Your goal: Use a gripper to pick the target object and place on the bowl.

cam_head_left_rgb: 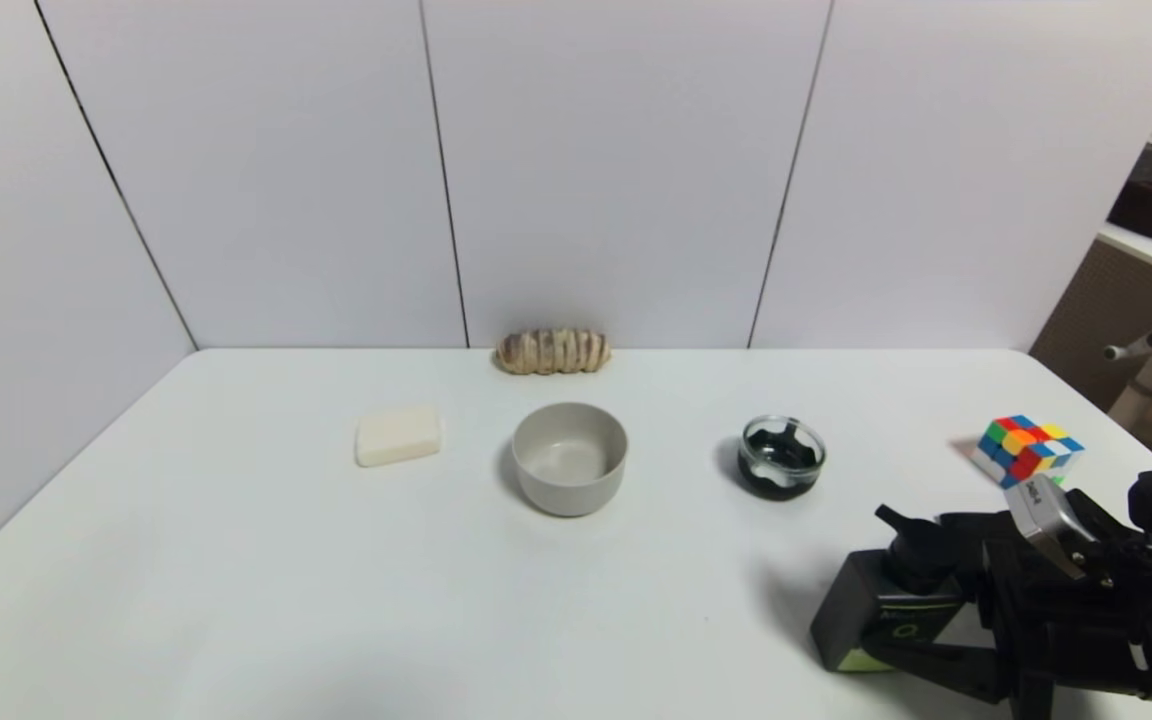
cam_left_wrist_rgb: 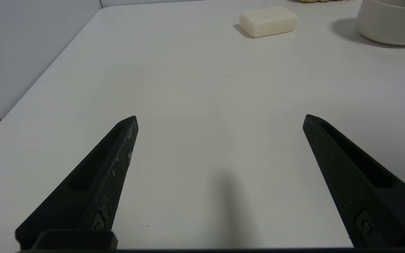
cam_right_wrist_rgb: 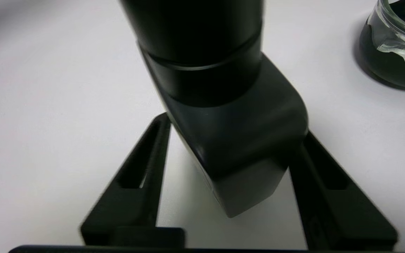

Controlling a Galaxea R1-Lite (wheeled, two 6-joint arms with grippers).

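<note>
The small black pump bottle [cam_head_left_rgb: 881,605] with a green label stands tilted at the near right of the table. My right gripper [cam_head_left_rgb: 901,600] is shut on its squarish body, one finger on each side. In the right wrist view the bottle [cam_right_wrist_rgb: 230,116] fills the space between the two black fingers [cam_right_wrist_rgb: 139,175], and my gripper [cam_right_wrist_rgb: 235,128] touches it on both sides. The light grey-beige bowl [cam_head_left_rgb: 570,490] stands empty at the table's middle, well to the left of the bottle. My left gripper [cam_left_wrist_rgb: 220,117] is open and empty, low over bare table, with the bowl [cam_left_wrist_rgb: 389,24] far ahead.
A clear glass dish with dark contents [cam_head_left_rgb: 781,457] stands between bowl and bottle and also shows in the right wrist view [cam_right_wrist_rgb: 396,52]. A cream soap bar [cam_head_left_rgb: 397,435] lies left of the bowl. A bread loaf [cam_head_left_rgb: 553,351] lies by the back wall. A colour cube [cam_head_left_rgb: 1026,448] sits far right.
</note>
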